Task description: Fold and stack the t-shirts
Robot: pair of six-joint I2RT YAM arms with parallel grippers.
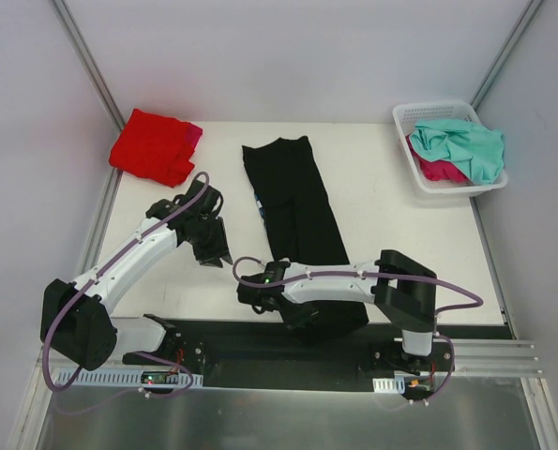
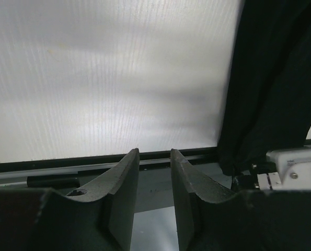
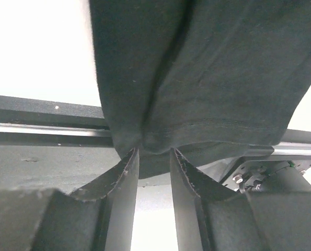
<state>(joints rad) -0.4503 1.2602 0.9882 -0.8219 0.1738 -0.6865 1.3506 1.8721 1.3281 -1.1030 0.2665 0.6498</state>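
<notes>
- Shirt status: black t-shirt [image 1: 293,211] lies mid-table [image 1: 400,225] as a long narrow strip running far to near. Its near end hangs over the front edge.
- R gripper [image 1: 295,314] is at that near end. In the wrist view, the R gripper [image 3: 154,154] has its fingers still apart, w/ the shirt's near end lying unbunched at the tips. Not pinched yet, still closing.
- L gripper [image 1: 213,248] is just left of the strip, over bare table. In the wrist view, the L gripper [image 2: 155,154] is nearly closed w/ nothing between the fingers, and black cloth shows at right of frame.
- Red t-shirt [image 1: 152,145] sits folded at the far-left corner, w/ a magenta-pink edge [image 1: 192,136] on its right side.
- Basket [image 1: 461,186] at far right holds the teal t-shirt [image 1: 466,145], crumpled, on top of pink-red cloth [image 1: 438,171].
</notes>
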